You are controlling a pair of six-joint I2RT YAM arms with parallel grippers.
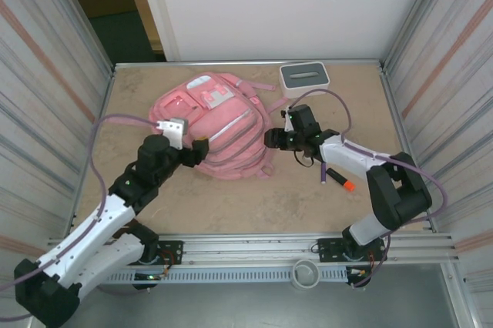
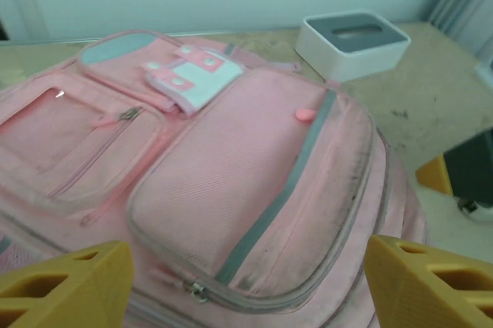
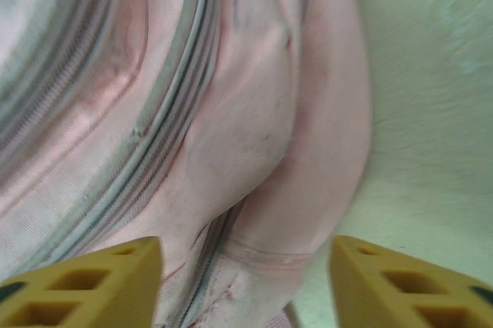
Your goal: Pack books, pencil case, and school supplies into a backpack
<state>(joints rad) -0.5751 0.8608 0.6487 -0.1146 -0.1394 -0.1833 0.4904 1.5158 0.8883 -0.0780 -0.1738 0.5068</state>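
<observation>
The backpack [image 1: 219, 124] lay mid-frame, its zips looking shut. The left gripper [image 1: 199, 151] and the right gripper [image 1: 269, 138] sat at its sides, spread wide, holding nothing. A marker [image 1: 340, 179] at lower right was not packed yet.

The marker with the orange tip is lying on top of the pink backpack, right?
No. The marker lies on the table, to the right of the backpack and apart from it, as the top view shows.

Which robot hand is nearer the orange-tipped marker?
The right gripper: the marker lies beside its arm, while the left gripper sits on the other side of the backpack.
</observation>
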